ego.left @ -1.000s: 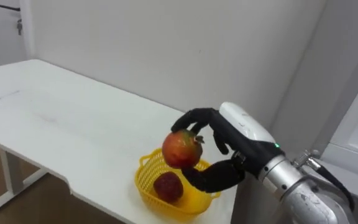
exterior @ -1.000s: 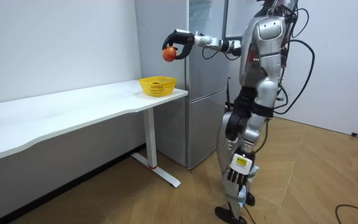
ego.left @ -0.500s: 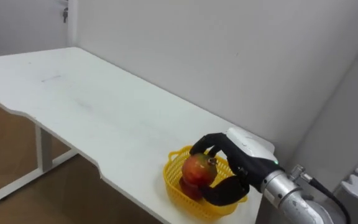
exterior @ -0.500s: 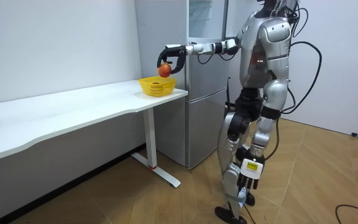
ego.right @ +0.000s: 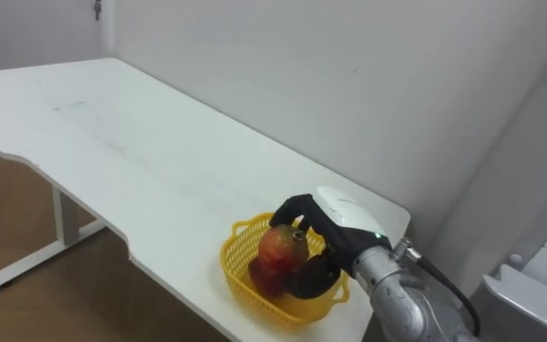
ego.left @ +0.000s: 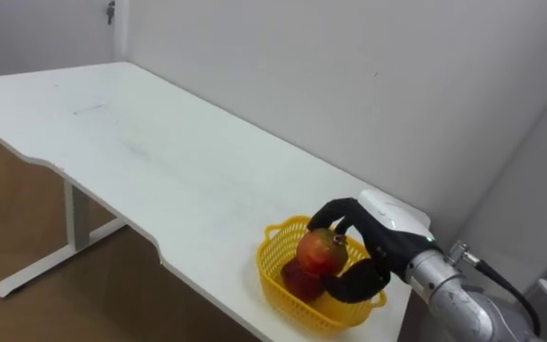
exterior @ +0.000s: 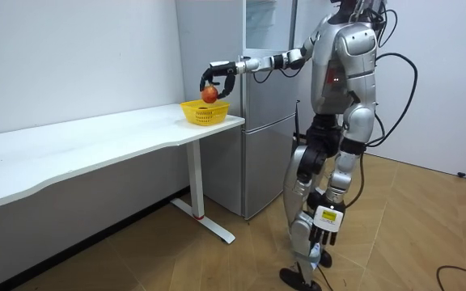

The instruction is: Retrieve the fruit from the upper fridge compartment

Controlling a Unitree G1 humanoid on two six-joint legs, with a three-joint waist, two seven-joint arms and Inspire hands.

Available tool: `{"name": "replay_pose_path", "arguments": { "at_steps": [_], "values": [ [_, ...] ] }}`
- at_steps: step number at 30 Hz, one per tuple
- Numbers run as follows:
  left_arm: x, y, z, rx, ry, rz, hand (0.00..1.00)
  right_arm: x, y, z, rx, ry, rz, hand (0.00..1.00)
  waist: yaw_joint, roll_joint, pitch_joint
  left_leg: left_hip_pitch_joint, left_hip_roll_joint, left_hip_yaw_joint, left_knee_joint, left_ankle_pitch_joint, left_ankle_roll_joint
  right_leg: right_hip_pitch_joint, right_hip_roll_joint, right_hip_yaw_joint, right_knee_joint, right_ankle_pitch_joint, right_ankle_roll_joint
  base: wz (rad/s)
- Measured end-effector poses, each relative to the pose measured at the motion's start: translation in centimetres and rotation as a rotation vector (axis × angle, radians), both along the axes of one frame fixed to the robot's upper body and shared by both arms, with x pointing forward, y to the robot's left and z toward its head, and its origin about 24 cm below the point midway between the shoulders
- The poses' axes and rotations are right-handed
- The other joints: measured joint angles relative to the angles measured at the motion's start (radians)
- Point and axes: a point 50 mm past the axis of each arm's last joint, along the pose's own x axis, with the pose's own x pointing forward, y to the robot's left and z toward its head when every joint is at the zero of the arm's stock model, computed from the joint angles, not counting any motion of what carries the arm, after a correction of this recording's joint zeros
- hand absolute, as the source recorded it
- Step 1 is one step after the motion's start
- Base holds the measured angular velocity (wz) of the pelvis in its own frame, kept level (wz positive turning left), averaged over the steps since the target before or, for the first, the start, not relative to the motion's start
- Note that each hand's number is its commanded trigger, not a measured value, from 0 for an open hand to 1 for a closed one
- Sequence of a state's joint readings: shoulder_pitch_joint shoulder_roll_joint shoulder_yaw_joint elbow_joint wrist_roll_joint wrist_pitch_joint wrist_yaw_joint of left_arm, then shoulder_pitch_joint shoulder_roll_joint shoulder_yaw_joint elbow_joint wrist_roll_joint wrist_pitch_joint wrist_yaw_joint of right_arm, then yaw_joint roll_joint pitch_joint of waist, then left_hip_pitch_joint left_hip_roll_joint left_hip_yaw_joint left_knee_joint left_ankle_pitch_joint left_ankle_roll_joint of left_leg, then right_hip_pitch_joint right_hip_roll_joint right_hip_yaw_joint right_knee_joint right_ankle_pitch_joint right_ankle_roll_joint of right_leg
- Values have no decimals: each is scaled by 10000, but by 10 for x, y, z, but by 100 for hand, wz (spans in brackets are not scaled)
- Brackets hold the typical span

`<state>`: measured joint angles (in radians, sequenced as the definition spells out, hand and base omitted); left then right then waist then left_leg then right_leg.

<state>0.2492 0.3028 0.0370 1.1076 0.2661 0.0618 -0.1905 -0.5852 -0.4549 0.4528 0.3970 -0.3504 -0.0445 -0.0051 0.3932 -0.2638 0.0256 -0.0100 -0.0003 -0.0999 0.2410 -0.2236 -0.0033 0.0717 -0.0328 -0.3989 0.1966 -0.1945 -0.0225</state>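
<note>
My right hand [ego.left: 376, 231] is shut on a red-and-yellow fruit [ego.left: 320, 252] and holds it just over a yellow basket [ego.left: 275, 294] near the end of the white table [ego.left: 160, 161]. A darker red fruit [ego.left: 298, 281] lies inside the basket, under the held one. The right eye view has the same hand [ego.right: 329, 220], fruit [ego.right: 277, 247] and basket [ego.right: 238, 277]. From the room view, I stand beside the fridge [exterior: 265, 121] with my right arm stretched out to the basket [exterior: 205, 111] and the fruit [exterior: 209, 94] in the hand [exterior: 219, 73]. My left hand [exterior: 320, 239] hangs low by my leg.
The table runs long toward the left of the eye views, its front edge curving in near the basket. A white wall stands close behind it. The basket sits near the table's end corner, next to the grey fridge side.
My right hand has come down with the fruit from well above the basket to just over it. The eye views have shifted with my head.
</note>
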Motion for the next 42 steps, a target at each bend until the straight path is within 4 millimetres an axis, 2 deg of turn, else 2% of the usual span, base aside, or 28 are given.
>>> {"name": "replay_pose_path", "arguments": {
  "at_steps": [1,5,10,23,33,39,42],
  "values": [
    [1,0,0,9,-62,-32,0,1,-2,-2,-20,45,-112,0,-2,-17,6,2,0,-25,25,0,0,9,0,-2,-5,0,0,6],
    [7,0,2,37,-307,-132,0,2,-10,-9,216,449,-453,0,-17,1,33,11,-37,-119,-22,-2,1,109,6,-13,-136,1,2,6],
    [7,2,2,73,-294,-139,0,2,-13,-9,286,498,-536,0,-20,28,50,9,-45,-131,-29,-2,1,114,10,-7,-138,1,2,0],
    [-1,1,4,118,-249,-141,0,2,-16,-8,1179,745,-709,0,-21,158,-5,52,-53,-126,-16,1,2,148,4,14,-133,1,2,0],
    [0,1,4,148,-272,-148,0,3,-17,-9,1287,835,-798,0,-34,162,-9,86,-54,-99,-14,1,2,150,8,91,-131,1,2,-1],
    [-1,1,4,147,-247,-139,0,3,-16,-7,1442,807,-756,0,-152,188,-13,131,-60,-104,-4,0,4,190,3,101,-118,1,2,0],
    [-7,0,4,126,-109,-94,0,2,-10,2,1580,454,-471,0,-344,258,-24,148,-67,-112,12,-1,6,204,3,102,-115,1,2,0]
  ]
}}
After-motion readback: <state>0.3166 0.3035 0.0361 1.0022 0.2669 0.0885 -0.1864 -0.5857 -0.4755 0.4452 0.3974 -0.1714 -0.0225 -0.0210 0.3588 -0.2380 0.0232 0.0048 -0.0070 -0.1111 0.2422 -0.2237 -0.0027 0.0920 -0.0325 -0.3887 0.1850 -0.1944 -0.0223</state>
